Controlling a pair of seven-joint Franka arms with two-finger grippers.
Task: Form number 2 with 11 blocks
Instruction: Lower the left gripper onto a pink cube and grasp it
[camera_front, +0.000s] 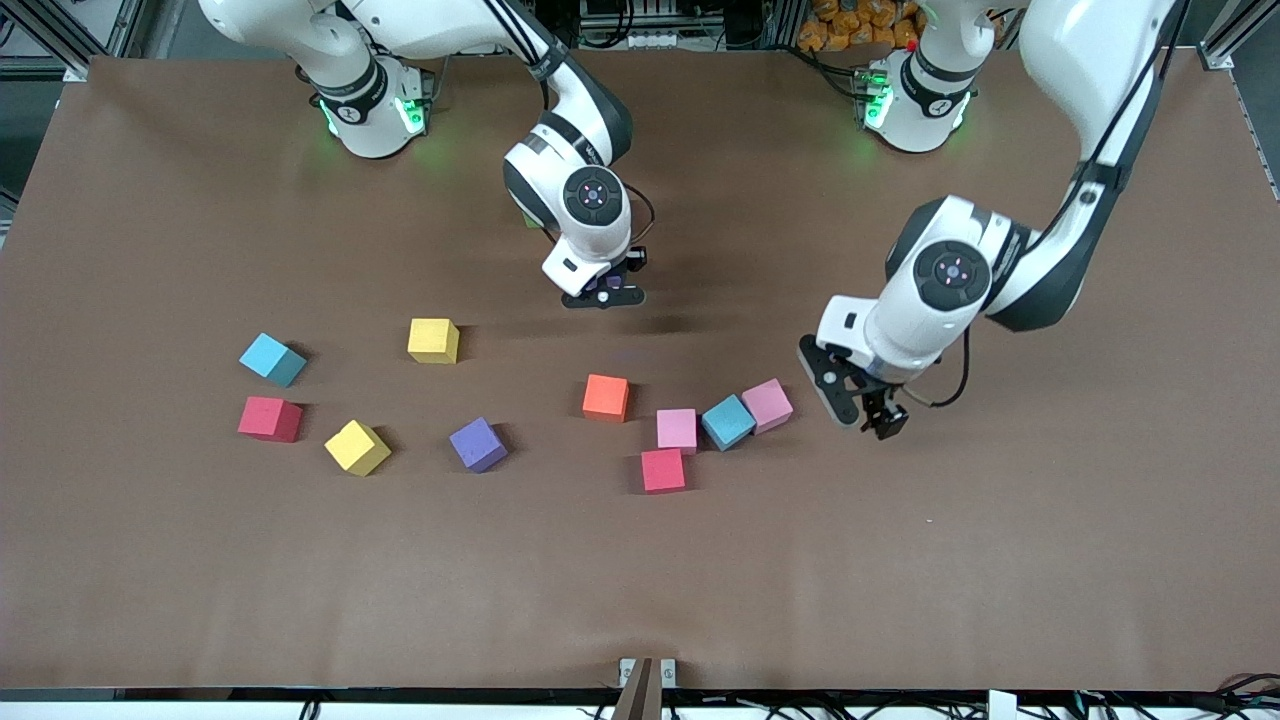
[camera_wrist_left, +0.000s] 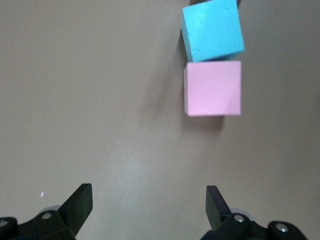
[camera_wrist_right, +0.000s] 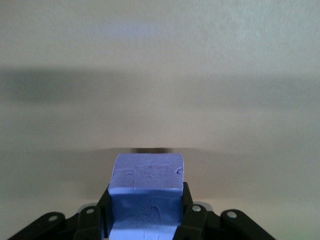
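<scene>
In right gripper (camera_front: 603, 291), purple block (camera_wrist_right: 146, 192) mostly hidden from front camera.

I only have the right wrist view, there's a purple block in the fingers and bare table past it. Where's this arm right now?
Observer: The right gripper is in the air over bare table, near the orange block.
Operator: And the other arm?
Observer: The left gripper hangs open beside a pink block.
Operator: Is any of the 2 built?
Observer: No, four blocks touch in a chain, the rest lie scattered.
</scene>
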